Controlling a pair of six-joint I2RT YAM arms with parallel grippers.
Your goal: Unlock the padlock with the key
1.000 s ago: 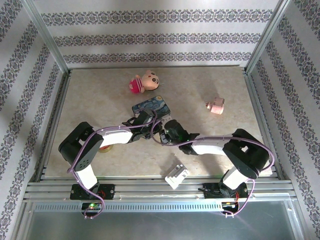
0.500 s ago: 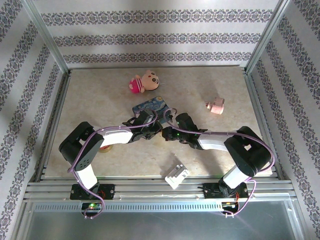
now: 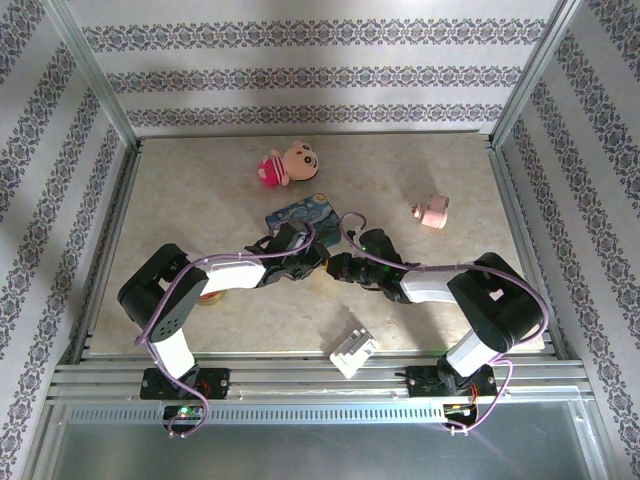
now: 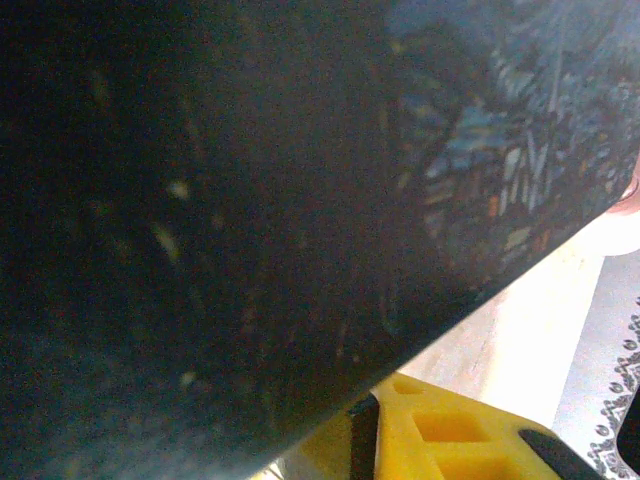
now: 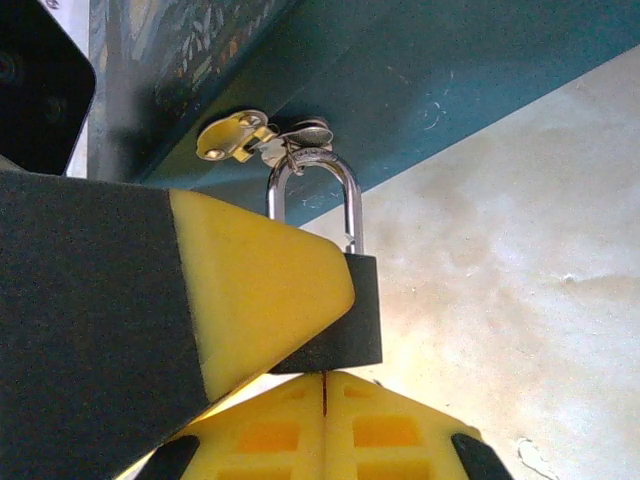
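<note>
Beige tabletop, padlock on tin

Quick headcount from where I sit, folks: one padlock, one blue painted tin, one plush doll, one pink toy piece, one white plastic block.

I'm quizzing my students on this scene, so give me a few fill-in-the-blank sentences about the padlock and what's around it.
The padlock hangs by its shackle from the clasp of the ___ tin. The ___ arm's fingers clamp its dark body. Those fingers are coloured ___.
Missing words: blue; left; yellow.
</note>
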